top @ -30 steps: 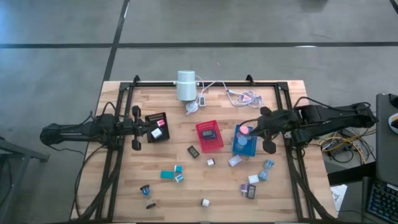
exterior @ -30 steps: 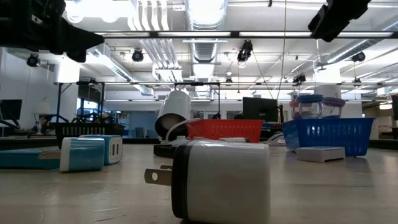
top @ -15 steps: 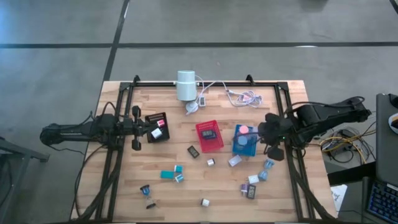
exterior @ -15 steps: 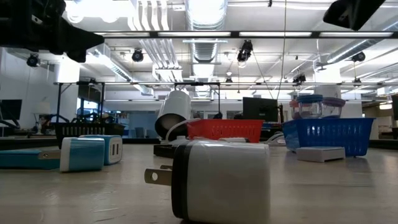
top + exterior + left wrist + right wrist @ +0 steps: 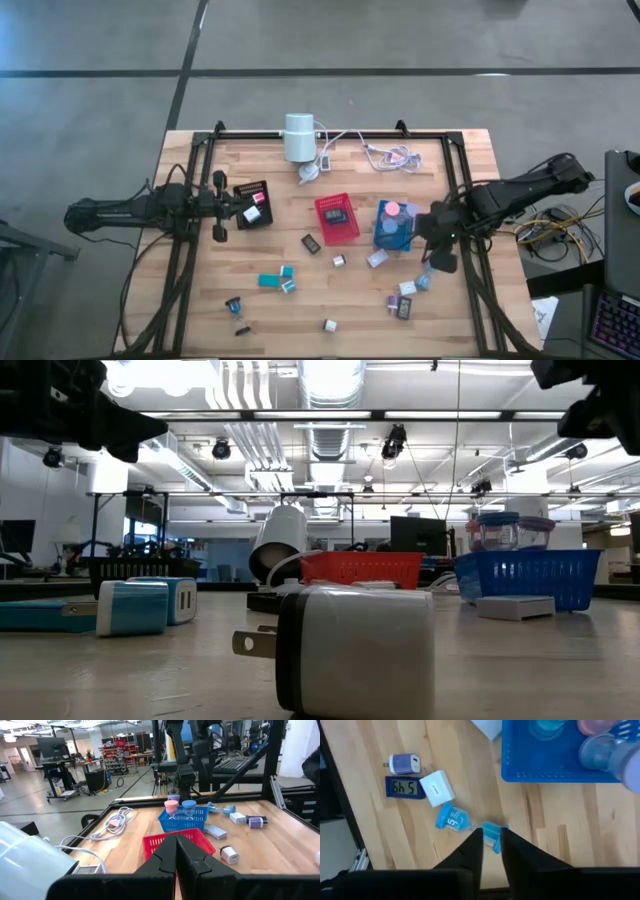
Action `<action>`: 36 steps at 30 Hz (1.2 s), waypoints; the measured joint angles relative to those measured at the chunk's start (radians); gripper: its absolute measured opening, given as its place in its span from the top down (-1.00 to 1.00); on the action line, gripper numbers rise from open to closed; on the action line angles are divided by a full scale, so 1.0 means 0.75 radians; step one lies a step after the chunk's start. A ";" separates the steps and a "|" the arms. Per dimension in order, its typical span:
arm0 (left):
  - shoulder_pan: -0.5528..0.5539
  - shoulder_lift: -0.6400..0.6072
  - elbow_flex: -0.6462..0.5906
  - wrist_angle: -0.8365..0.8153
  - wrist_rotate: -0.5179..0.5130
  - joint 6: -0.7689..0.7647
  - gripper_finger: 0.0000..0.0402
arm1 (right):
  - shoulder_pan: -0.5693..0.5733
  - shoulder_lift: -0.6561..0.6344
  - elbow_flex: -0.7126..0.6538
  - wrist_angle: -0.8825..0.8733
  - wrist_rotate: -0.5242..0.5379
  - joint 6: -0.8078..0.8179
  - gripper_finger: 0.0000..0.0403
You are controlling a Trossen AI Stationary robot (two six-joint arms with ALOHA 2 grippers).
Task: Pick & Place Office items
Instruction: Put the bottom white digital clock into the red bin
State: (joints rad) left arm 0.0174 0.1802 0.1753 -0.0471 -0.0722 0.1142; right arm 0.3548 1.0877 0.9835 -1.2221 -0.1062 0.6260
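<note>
Overhead, the right gripper (image 5: 443, 262) hangs just past the blue tray (image 5: 393, 228), above a blue hourglass-shaped piece (image 5: 454, 819) lying on the table (image 5: 200, 310). Its fingers (image 5: 470, 851) stand slightly parted and hold nothing. Beside that piece lie a white block (image 5: 437, 788), a small lilac-and-white charger (image 5: 404, 763) and a dark clock (image 5: 405, 787) whose display reads "6h 5" as seen from the wrist camera. Pink and blue pieces sit in the blue tray. The left gripper (image 5: 218, 206) waits next to the black tray (image 5: 251, 204), fingers (image 5: 165, 861) pressed together, empty. Other items lie scattered: teal blocks (image 5: 276, 280) and a white plug (image 5: 345, 650) towards the table's front edge, with a dark item (image 5: 337, 214) in the red tray (image 5: 336, 217).
</note>
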 joint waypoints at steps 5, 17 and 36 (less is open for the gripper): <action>0.000 0.000 0.000 0.001 0.001 -0.009 0.97 | 0.070 0.010 -0.045 0.097 -0.006 0.005 0.40; 0.000 0.000 0.000 0.001 0.001 -0.006 0.97 | 0.098 0.039 -0.055 0.203 0.002 -0.015 -0.13; 0.000 0.000 0.000 0.002 0.000 -0.003 0.97 | 0.073 0.511 0.237 0.451 0.252 -0.699 -0.24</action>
State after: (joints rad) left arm 0.0174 0.1802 0.1753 -0.0460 -0.0719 0.1116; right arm 0.4098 1.4712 1.1616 -0.8841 0.0831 0.1015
